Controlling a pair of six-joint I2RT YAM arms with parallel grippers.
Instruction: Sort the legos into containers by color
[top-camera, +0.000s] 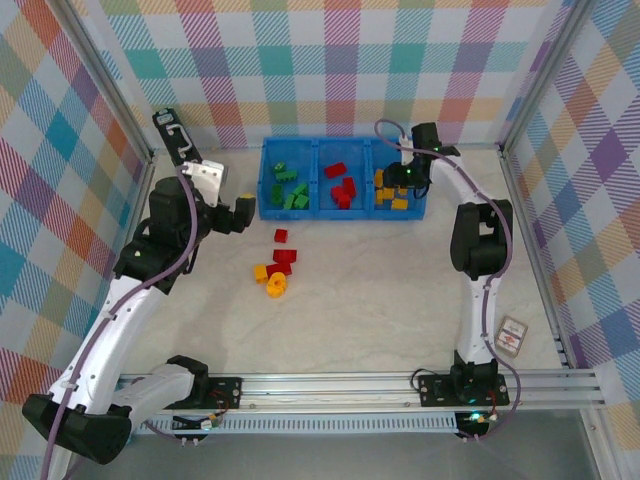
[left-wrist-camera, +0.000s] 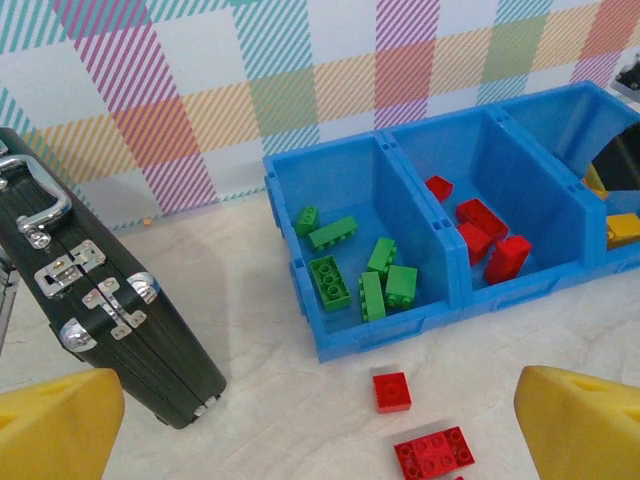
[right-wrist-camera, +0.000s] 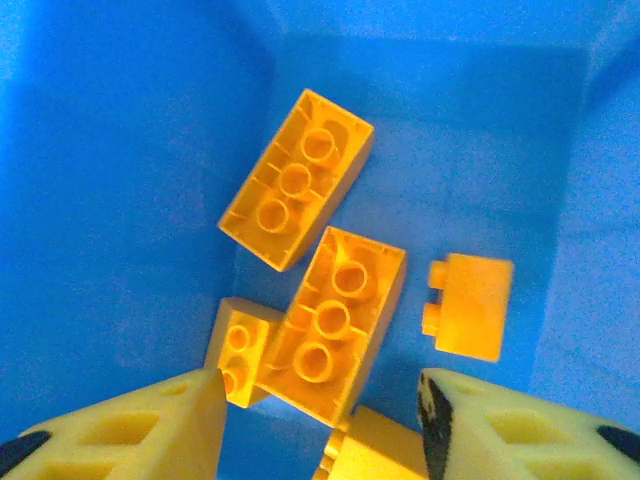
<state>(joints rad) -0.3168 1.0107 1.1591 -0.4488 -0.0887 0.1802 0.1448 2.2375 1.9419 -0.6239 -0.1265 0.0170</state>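
Yellow fingers of the right gripper stand partly apart and hold nothing, inside the right compartment of the blue tray, above yellow-orange legos lying on its floor; the left compartment holds green legos, the middle compartment red legos; the left gripper, wide open and empty, hovers near the tray's left end over the desk, where a few red and yellow legos lie loose.
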